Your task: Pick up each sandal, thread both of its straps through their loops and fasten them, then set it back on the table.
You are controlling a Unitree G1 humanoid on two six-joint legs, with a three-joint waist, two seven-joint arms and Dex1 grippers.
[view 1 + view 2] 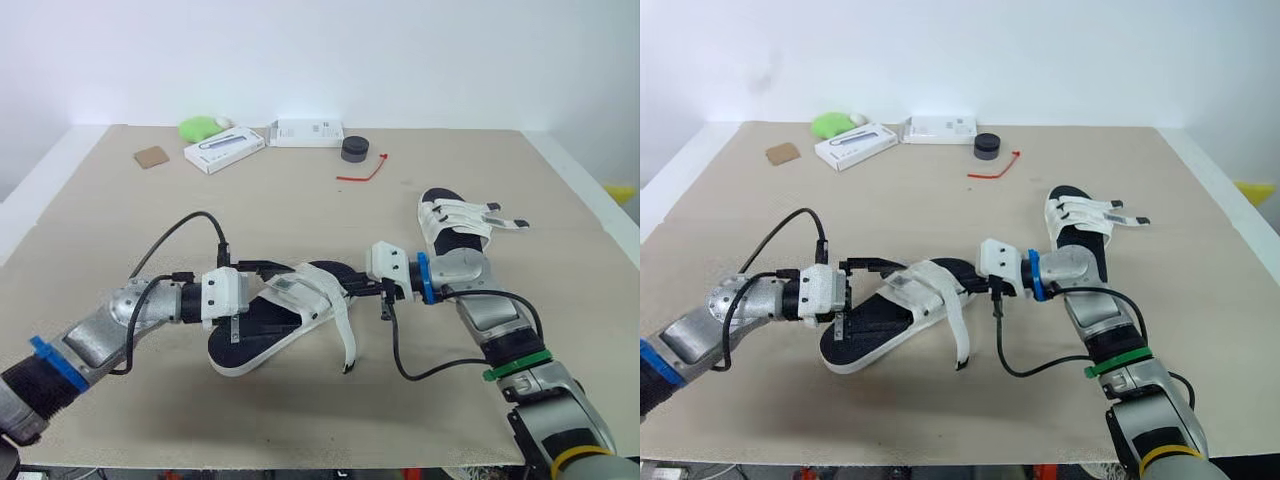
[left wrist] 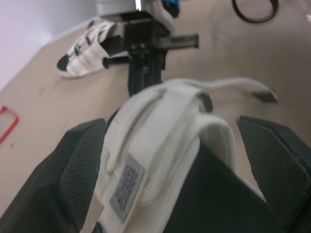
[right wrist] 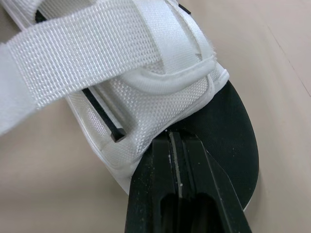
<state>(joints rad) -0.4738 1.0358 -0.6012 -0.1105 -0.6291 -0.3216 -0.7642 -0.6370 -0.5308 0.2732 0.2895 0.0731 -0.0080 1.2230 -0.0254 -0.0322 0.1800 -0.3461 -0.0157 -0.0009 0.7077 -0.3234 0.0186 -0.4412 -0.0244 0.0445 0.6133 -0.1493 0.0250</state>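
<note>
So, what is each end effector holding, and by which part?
Both hold one sandal: the left end effector clamps its sides, the right end effector pinches the white upper's edge.

Arms angled inward, hands facing; left hand (image 2: 170, 126) clamps sandal (image 1: 265, 330), right hand (image 3: 177, 138) fingers pressed together

The left gripper (image 1: 272, 290) clasps the near sandal (image 1: 262, 325) across its middle, holding it tilted over the table (image 1: 300, 215). The right gripper (image 1: 358, 289) pinches its toe-side edge, and one loose strap (image 1: 345, 338) hangs down. The far sandal (image 1: 455, 222) lies flat behind the right arm. Two white boxes (image 1: 224, 149), a black puck (image 1: 354, 149) and a red tie (image 1: 365, 172) sit near the back edge.
</note>
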